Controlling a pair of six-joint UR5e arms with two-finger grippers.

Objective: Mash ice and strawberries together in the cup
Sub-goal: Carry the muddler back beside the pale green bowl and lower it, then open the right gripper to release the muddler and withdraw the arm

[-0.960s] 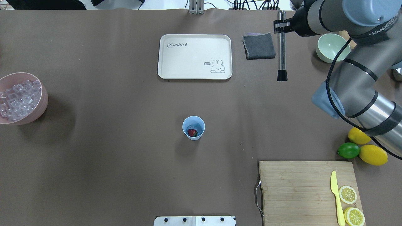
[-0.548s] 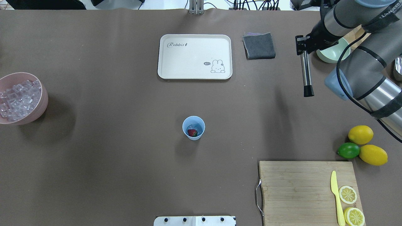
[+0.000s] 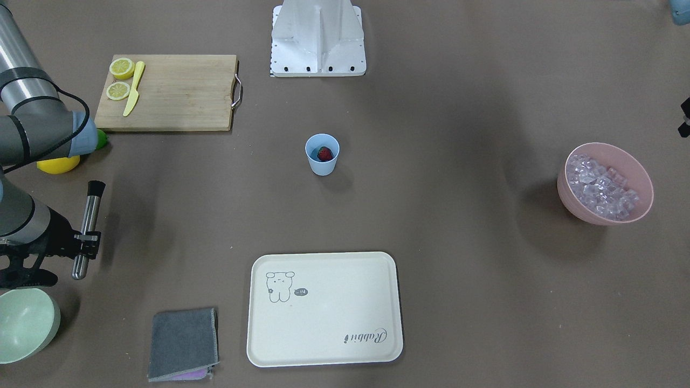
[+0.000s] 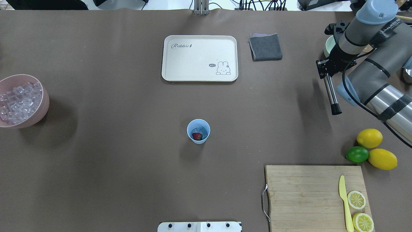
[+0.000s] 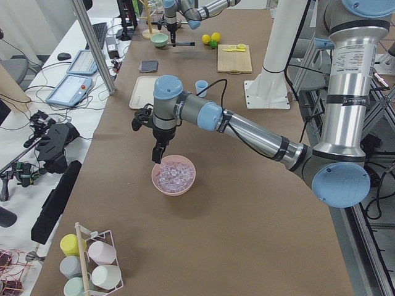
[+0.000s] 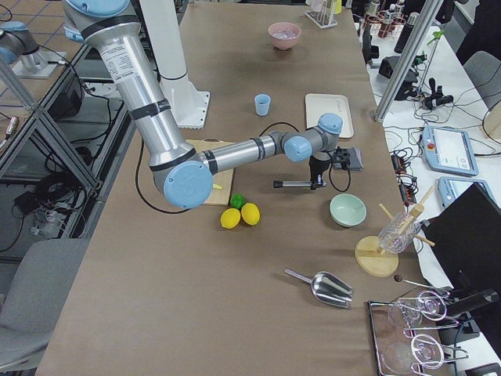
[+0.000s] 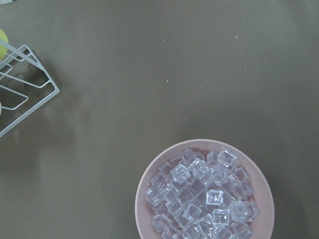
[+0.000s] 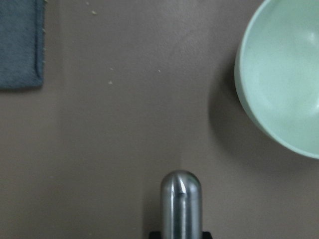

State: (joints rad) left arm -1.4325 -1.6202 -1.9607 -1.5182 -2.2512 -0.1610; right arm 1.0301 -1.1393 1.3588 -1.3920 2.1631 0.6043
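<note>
ROBOT READIES MUDDLER: The right gripper (image 4: 323,68) is clamped on a steel muddler (image 4: 331,95). We see the tool held level above the brown table (image 4: 112,161) near its right end, with the black head pointing back toward the robot and the rounded steel end toward the pale green bowl (image 3: 24,323). The light blue cup (image 4: 189,133) stands upright at mid-table, well apart from the muddler. The red strawberry (image 4: 197,136) lies in its bottom, with what looks to us like a clear piece of ice (image 4: 201,130) beside the fruit. At the table's far left end, the left gripper (image 5: 158,156) hangs high above a pink bowl (image 4: 45,106) heaped with ice cubes (image 4: 17,103). Its fingers are parted wide, though the wrist camera there shows only the bowl and a white wire rack (image 7: 20,94). Beyond the cup, a cream tray (image 4: 193,64) printed with a rabbit lies flat, a folded grey cloth (image 4: 265,47) near it on the right. On the robot's near right, a wooden cutting board (image 4: 305,193) carries a yellow knife (image 4: 344,203) and two lemon slices (image 4: 356,199). Two whole lemons (image 4: 382,159) and a lime (image 4: 357,154) sit clustered between the board and the muddler
</note>
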